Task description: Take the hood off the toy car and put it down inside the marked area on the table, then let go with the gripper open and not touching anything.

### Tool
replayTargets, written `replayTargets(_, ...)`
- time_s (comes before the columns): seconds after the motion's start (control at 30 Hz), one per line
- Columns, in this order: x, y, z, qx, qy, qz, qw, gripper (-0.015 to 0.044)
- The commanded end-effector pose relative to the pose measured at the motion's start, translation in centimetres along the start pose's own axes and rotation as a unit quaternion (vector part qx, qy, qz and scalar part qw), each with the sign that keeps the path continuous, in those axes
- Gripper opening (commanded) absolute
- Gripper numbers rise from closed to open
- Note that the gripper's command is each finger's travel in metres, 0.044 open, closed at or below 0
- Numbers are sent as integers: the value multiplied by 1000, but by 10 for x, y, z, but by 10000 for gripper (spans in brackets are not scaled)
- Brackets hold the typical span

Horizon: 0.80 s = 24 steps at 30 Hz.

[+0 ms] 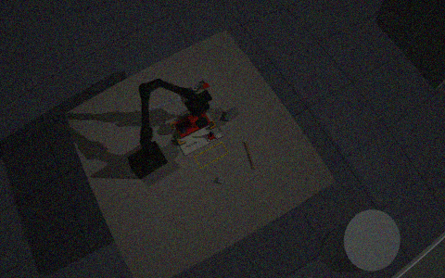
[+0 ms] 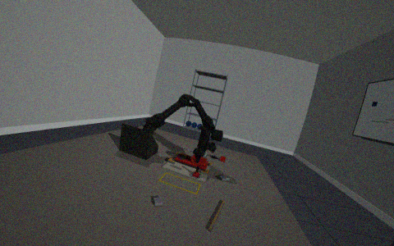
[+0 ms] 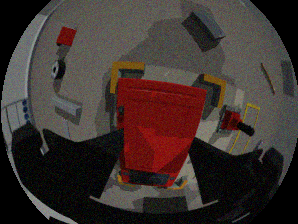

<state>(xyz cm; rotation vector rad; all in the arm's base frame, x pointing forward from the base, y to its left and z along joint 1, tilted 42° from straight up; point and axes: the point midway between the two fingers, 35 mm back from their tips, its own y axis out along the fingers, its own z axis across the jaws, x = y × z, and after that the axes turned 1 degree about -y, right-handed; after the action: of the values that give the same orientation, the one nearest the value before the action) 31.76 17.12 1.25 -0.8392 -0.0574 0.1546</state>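
The toy car stands on a white sheet [image 1: 193,145] in the middle of the table. Its red hood [image 1: 189,125] [image 2: 191,160] [image 3: 160,125] is still on the car and fills the middle of the wrist view. My gripper [image 1: 197,115] [image 2: 199,156] [image 3: 157,135] is down over the car, with one dark finger against each side of the hood, closed on it. The marked area is a yellow outline [image 1: 208,149] [image 2: 177,187] [image 3: 254,106] on the table just beside the car.
A thin wooden stick [image 1: 248,154] [image 2: 215,215] [image 3: 267,77] lies beyond the outline. A small grey piece [image 1: 219,181] [image 2: 156,200] lies nearer the table edge. Around the car are a red part with a black axle [image 3: 235,121], a red block [image 3: 66,36], a wheel [image 3: 59,71] and a grey block [image 3: 202,30].
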Motion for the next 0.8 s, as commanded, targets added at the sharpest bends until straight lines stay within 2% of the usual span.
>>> replayTargets(0.0, 0, 0, 0, 0, 0, 0, 1000, 275)
replayTargets(0.33, 0, -5, 0, 0, 0, 0, 1000, 12)
replayTargets(0.37, 0, -6, 0, -1, 0, 0, 1000, 0)
replayTargets(0.77, 0, -14, 0, -1, 0, 0, 1000, 0)
